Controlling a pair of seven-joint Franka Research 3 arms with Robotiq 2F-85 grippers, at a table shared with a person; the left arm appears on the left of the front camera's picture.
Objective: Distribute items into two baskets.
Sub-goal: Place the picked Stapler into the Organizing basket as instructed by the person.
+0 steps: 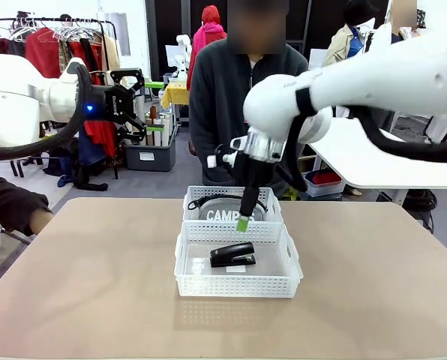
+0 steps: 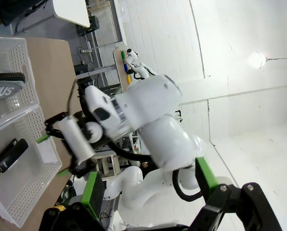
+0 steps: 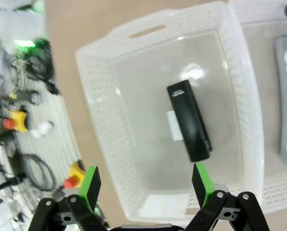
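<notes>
You have 2 baskets end to end on the table, and each already holds 1 item. In the near basket [image 1: 237, 281] the stapler [image 1: 232, 255] lies flat on the floor, its long axis running roughly across the table, tilted a little, with 1 end angled slightly toward the far side. A white label lies just beside it.

Above that basket hangs the right gripper [image 3: 146, 185], its pads spread wide and holding nothing; the stapler sits below, just inside 1 pad. Your main risk is here: if that arm drops or swings sideways, a finger could catch the lattice wall or knock the stapler, dragging the light basket out of line. Lifting straight up looks safest to me.

The far basket [image 1: 196, 196] touches the near one and holds the CAMPUS pouch [image 1: 227, 213], lying flat, its long axis across the table like its lettering, its black strap curled along the far wall.

The left gripper [image 1: 130, 101] is raised well clear at the left, fingers apart and empty.

The person stands just beyond the baskets.
</notes>
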